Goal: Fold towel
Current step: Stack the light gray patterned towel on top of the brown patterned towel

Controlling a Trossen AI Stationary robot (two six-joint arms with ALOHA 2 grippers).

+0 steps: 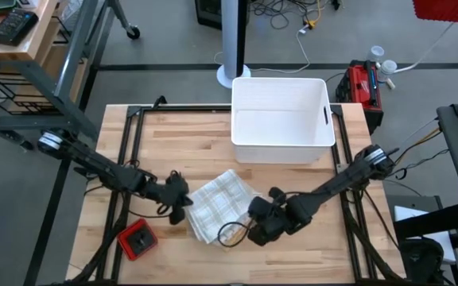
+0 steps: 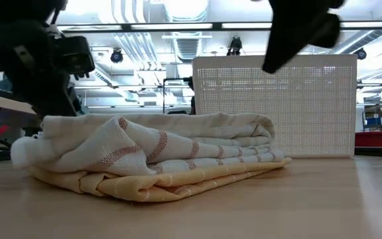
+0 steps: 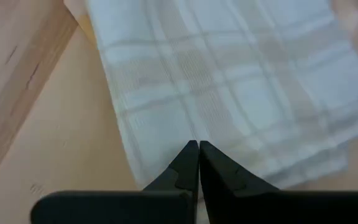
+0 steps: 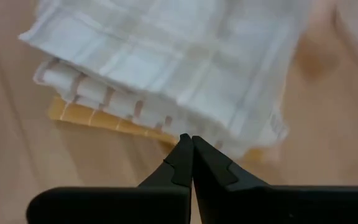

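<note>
One wooden table (image 1: 189, 135) carries one white bin (image 1: 281, 119) at its far edge, one folded checked towel (image 1: 219, 205) near the front middle, and one small red block (image 1: 137, 239) at the front left. Two tools flank the towel: the left tool (image 1: 180, 199) at its left edge and the right tool (image 1: 254, 208) at its right edge, both closed on nothing. The low view and the right wrist view show the towel's stacked layers with a yellow underside.
</note>
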